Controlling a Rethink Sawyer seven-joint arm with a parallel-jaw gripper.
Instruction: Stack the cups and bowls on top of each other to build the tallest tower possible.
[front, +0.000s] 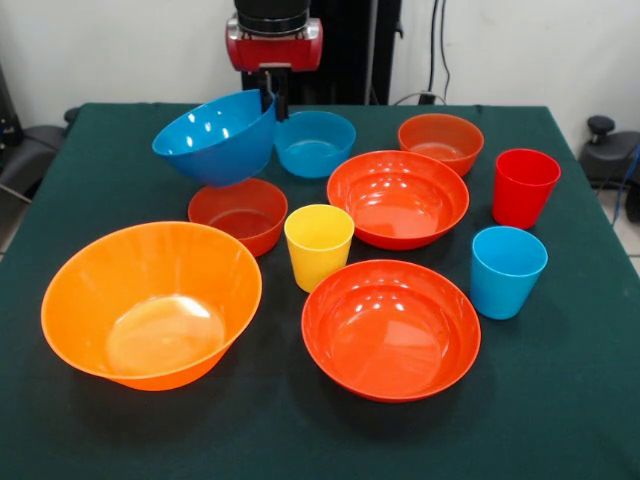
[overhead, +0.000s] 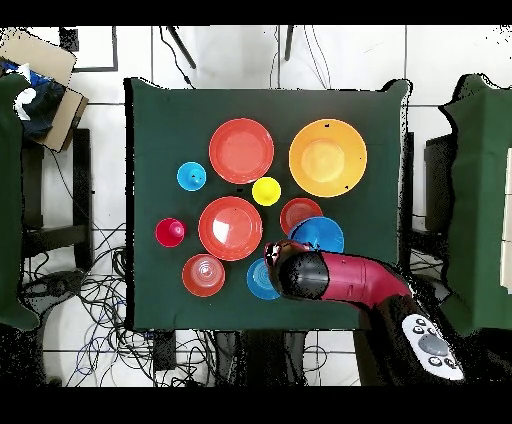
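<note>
My gripper (front: 271, 100) is shut on the rim of the large blue bowl (front: 218, 135) and holds it tilted in the air. The bowl hangs just above a small red-orange bowl (front: 238, 213). In the overhead view the arm hides the gripper, and the large blue bowl (overhead: 318, 236) overlaps that small bowl (overhead: 298, 213). The small blue bowl (front: 314, 143) sits right of the gripper in the front view. The huge orange bowl (front: 150, 305), two wide red-orange bowls (front: 398, 198) (front: 390, 328), the other small red-orange bowl (front: 440, 142), the yellow cup (front: 319, 245), light blue cup (front: 507, 270) and red cup (front: 524, 187) stand apart. No tower shows.
Everything stands on a dark green tablecloth (front: 560, 380). Black chairs (front: 610, 150) stand beside the table. In the overhead view, cables (overhead: 90, 320) lie on the floor and a cardboard box (overhead: 40, 60) sits at the top left.
</note>
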